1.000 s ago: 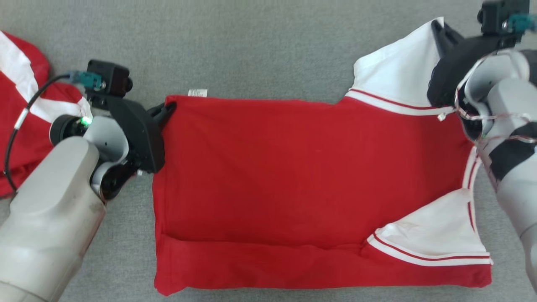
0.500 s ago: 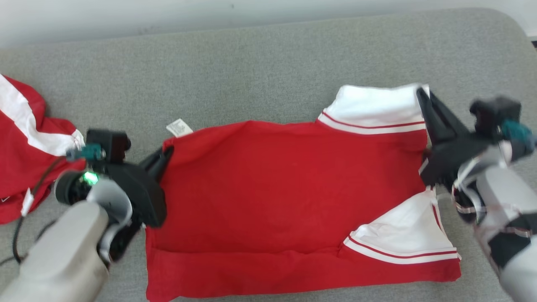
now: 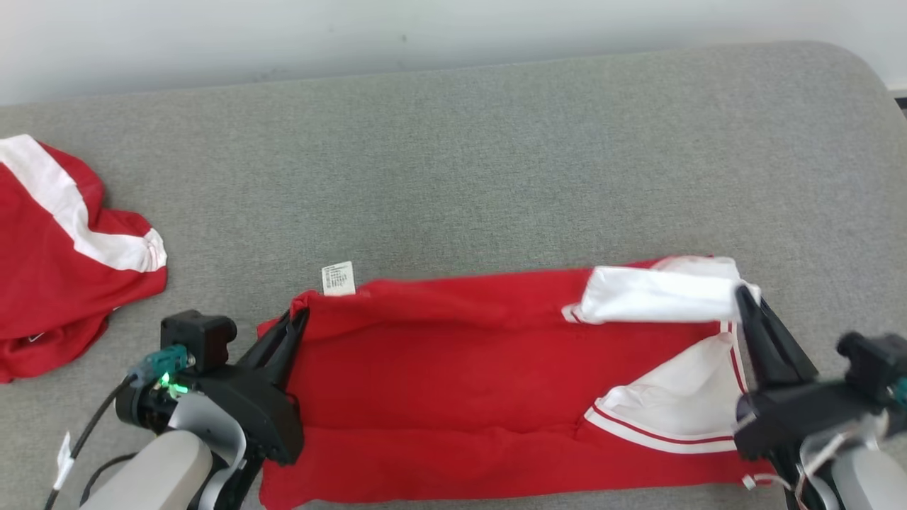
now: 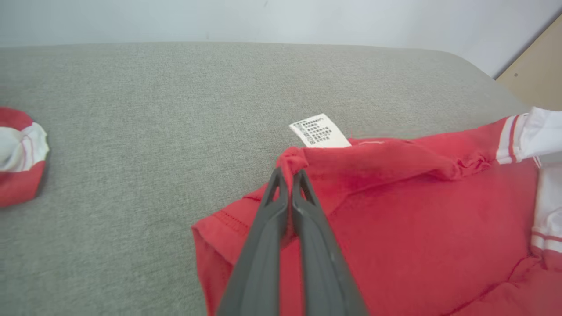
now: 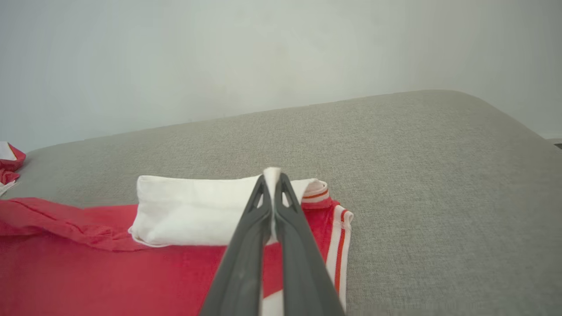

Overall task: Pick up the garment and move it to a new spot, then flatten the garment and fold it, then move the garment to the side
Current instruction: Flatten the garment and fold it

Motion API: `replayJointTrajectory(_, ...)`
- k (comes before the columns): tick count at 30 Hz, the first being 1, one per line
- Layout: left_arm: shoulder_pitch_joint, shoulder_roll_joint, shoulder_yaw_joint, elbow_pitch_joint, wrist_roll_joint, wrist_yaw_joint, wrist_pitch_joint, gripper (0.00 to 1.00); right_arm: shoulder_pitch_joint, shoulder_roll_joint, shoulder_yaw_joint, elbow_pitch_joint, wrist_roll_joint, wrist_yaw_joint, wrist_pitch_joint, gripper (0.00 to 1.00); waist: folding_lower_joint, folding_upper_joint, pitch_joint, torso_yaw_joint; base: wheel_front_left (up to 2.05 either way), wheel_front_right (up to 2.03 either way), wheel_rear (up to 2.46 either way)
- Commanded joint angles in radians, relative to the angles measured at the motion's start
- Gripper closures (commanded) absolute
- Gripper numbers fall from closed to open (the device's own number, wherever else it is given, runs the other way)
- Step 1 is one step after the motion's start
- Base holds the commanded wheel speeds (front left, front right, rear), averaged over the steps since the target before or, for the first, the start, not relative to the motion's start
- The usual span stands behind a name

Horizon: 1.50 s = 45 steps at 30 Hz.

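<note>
The garment [image 3: 453,382] is a red shirt with white, red-striped sleeves, lying on the grey cushion near its front edge. My left gripper [image 3: 297,320] is shut on its far left red corner [image 4: 290,163], just beside a white care label [image 4: 319,131]. Over at the other end my right gripper [image 3: 744,296] is shut on the white sleeve's edge [image 5: 272,173]. Both pinched corners are lifted, and the far edge [image 3: 439,294] is curling over toward me. The second white sleeve [image 3: 673,411] lies flat on the red body.
A second red and white garment [image 3: 64,255] lies crumpled at the cushion's left side [image 4: 17,171]. The grey cushion [image 3: 496,156] stretches away to a pale wall [image 3: 354,28] at the back. Its rounded corner [image 3: 850,71] is at the far right.
Both grippers have drawn the garment's far edge toward me, so the red panel looks much shorter and its far edge has curled over. The head camera has tilted up, bringing the wall into view.
</note>
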Motion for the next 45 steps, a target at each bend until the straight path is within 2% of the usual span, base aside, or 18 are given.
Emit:
replayJointTrajectory(1,0.019,0.004,0.000,-0.004,0.010,0.006,-0.012,1.00,0.047,0.015,-0.029,-0.036,-0.014,-0.003,0.009,1.00,0.0002,0.0001,-0.005,0.007,0.00,0.00,0.00)
replayJointTrajectory(9,0.071,0.000,0.010,-0.016,0.007,0.024,-0.073,1.00,0.217,0.091,-0.140,-0.185,-0.046,-0.003,0.060,1.00,0.0002,0.0001,-0.011,0.017,0.00,0.00,0.00)
replayJointTrajectory(10,0.079,-0.002,0.009,-0.018,0.009,0.025,-0.078,0.98,0.233,0.099,-0.149,-0.194,-0.048,-0.003,0.070,1.00,0.0002,0.0001,-0.012,0.018,0.00,0.00,0.00)
replayJointTrajectory(11,0.087,-0.004,0.011,-0.021,0.011,0.029,-0.086,0.53,0.245,0.105,-0.154,-0.199,-0.051,-0.003,0.081,1.00,0.0002,0.0001,-0.012,0.018,0.00,0.00,0.00)
replayJointTrajectory(12,0.096,-0.008,0.016,-0.025,0.010,0.031,-0.096,0.00,0.254,0.108,-0.159,-0.205,-0.057,-0.003,0.088,1.00,0.0002,0.0001,-0.013,0.018,0.00,0.00,0.00)
replayJointTrajectory(13,0.105,-0.010,0.019,-0.028,0.009,0.032,-0.103,0.00,0.258,0.112,-0.164,-0.211,-0.060,-0.003,0.090,0.51,0.0002,0.0001,-0.015,0.018,0.00,0.00,0.00)
replayJointTrajectory(14,0.105,-0.010,0.019,-0.028,0.009,0.032,-0.103,0.00,0.258,0.112,-0.164,-0.211,-0.060,-0.003,0.090,0.51,0.0002,0.0001,-0.015,0.018,0.00,0.00,0.00)
replayJointTrajectory(15,0.114,-0.013,0.027,-0.034,0.009,0.036,-0.111,0.00,0.264,0.117,-0.169,-0.214,-0.062,-0.003,0.092,0.01,0.0002,0.0001,-0.017,0.018,0.00,0.00,0.00)
replayJointTrajectory(18,0.144,-0.020,0.057,-0.051,0.017,0.046,-0.131,0.00,0.276,0.120,-0.184,-0.216,-0.064,-0.003,0.100,0.00,0.0002,0.0001,-0.028,0.022,0.00,0.00,0.00)
replayJointTrajectory(22,0.189,-0.034,0.146,-0.088,0.046,0.061,-0.140,0.00,0.268,0.111,-0.195,-0.218,-0.048,-0.003,0.100,0.00,0.0002,0.0001,-0.045,0.027,0.00,0.00,0.00)
replayJointTrajectory(29,0.321,-0.097,0.394,-0.221,0.248,0.084,-0.139,0.00,0.229,0.082,-0.228,-0.157,-0.073,-0.003,0.157,0.00,0.0002,0.0001,-0.062,0.044,0.00,0.00,0.00)
replayJointTrajectory(36,0.423,-0.197,0.595,-0.290,0.431,0.038,-0.139,0.00,0.151,0.073,-0.221,-0.018,-0.111,-0.003,0.211,0.00,0.0002,0.0001,-0.060,0.064,0.00,0.00,0.00)
replayJointTrajectory(45,0.485,-0.302,0.711,-0.254,0.582,-0.056,-0.139,0.00,0.062,0.054,-0.176,0.209,-0.113,-0.003,0.243,0.00,0.0002,0.0001,-0.051,0.093,0.00,0.00,0.00)
